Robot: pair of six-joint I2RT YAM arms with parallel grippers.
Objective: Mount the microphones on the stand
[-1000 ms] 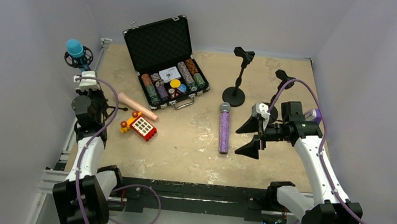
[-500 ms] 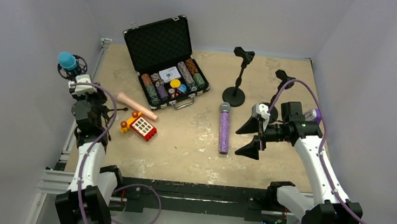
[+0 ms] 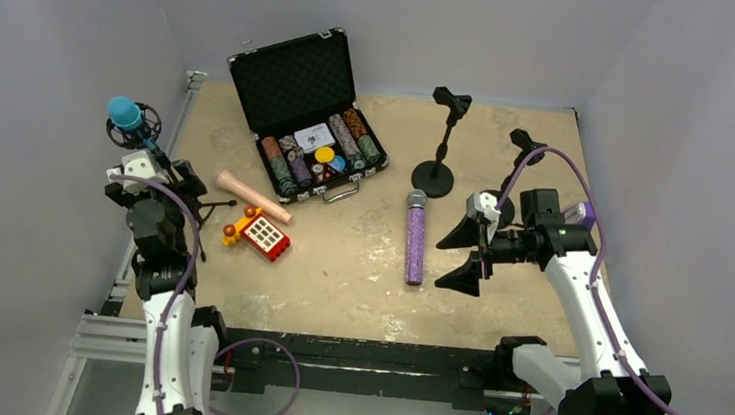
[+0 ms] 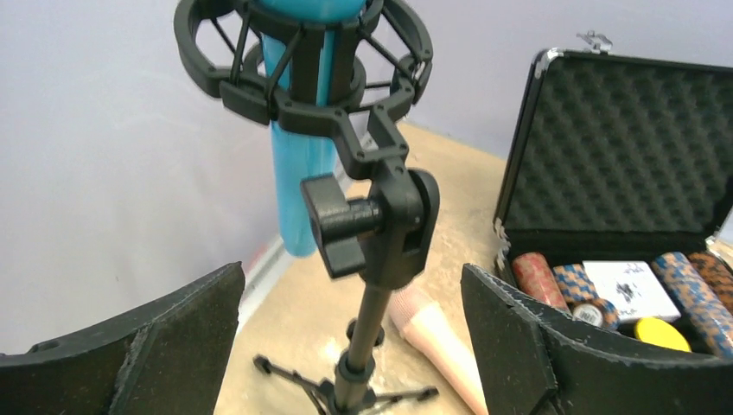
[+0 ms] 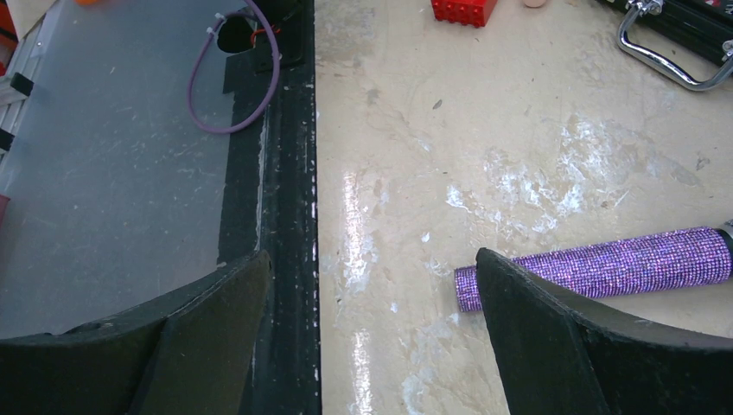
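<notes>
Blue microphone [image 4: 298, 199] sits upright in the shock mount [image 4: 226, 89] of the tripod stand [image 4: 370, 316]. Our left gripper [image 4: 352, 285] faces it, jaws spread, holding nothing. Our right gripper [image 5: 372, 259], likewise spread and empty, hovers beside the glittery purple microphone [image 5: 596, 268] lying flat on the table [image 5: 519, 130]. We see the peach-pink microphone [image 3: 254, 198] lying near the poker chip case [image 3: 294, 81].

Open black case [image 3: 295, 85] w/ chips [image 3: 353, 136] & cards [image 3: 314, 135] at back-left of surface [image 3: 337, 277]; red toy [image 3: 263, 236] near its front, not touching.
</notes>
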